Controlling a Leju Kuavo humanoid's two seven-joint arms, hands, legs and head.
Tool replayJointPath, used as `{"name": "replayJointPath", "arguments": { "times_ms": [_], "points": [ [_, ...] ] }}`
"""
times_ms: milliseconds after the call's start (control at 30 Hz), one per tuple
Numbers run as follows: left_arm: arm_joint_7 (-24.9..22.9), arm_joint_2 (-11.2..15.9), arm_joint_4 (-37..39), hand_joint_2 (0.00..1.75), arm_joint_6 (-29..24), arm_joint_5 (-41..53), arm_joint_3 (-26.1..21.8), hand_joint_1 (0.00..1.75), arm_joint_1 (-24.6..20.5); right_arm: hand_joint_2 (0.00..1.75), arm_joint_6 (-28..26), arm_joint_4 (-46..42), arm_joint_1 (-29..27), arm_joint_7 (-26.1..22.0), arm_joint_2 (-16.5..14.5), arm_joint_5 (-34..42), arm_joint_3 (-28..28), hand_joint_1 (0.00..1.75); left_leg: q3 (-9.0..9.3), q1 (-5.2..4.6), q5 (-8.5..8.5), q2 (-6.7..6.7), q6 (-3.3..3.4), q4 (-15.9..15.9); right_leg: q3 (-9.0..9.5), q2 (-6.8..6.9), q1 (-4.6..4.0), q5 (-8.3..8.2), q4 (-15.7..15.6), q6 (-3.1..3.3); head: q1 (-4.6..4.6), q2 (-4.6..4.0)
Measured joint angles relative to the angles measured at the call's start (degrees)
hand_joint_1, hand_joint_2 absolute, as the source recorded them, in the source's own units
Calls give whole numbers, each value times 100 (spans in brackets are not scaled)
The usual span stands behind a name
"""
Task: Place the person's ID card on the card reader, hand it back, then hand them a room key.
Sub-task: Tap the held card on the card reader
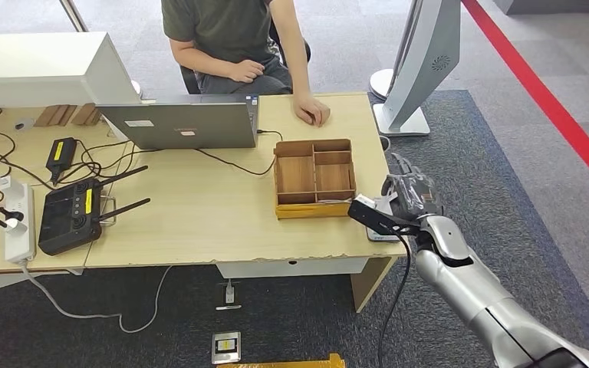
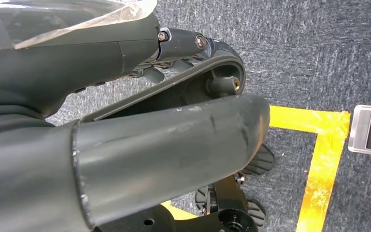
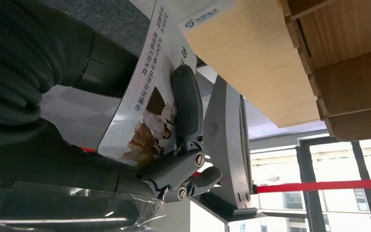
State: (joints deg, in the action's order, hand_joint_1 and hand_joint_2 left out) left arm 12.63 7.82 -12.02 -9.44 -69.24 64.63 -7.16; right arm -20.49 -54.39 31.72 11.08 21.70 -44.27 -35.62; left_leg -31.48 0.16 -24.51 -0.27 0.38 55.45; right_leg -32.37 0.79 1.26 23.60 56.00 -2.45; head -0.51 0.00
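The head view looks forward and down from high on the robot over the desk, taking in the wooden tray and a seated person across it. The right wrist view sits close behind the right hand, looking low along the desk edge past the tray's wall toward a grey stand; both show in the head view too. The left wrist view points down at carpet and yellow floor tape.

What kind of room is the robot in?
Probably an office or lab set up like a pretend hotel front desk. A person sits behind a wooden desk with a laptop, and the robot's right hand holds a printed card.
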Motion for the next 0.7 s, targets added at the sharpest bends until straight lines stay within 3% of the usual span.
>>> {"name": "replayJointPath", "arguments": {
  "times_ms": [700],
  "points": [
    [-20, 9, 0, 0, 8, -45, -1, 0, 2, 175, 57, 806, -53, -74, -377, -298, -217, 175, -1, 0, 0, 1, 0, 0, -3, 0, 0, 0, 0, 0, -1, 0]
  ]
}}
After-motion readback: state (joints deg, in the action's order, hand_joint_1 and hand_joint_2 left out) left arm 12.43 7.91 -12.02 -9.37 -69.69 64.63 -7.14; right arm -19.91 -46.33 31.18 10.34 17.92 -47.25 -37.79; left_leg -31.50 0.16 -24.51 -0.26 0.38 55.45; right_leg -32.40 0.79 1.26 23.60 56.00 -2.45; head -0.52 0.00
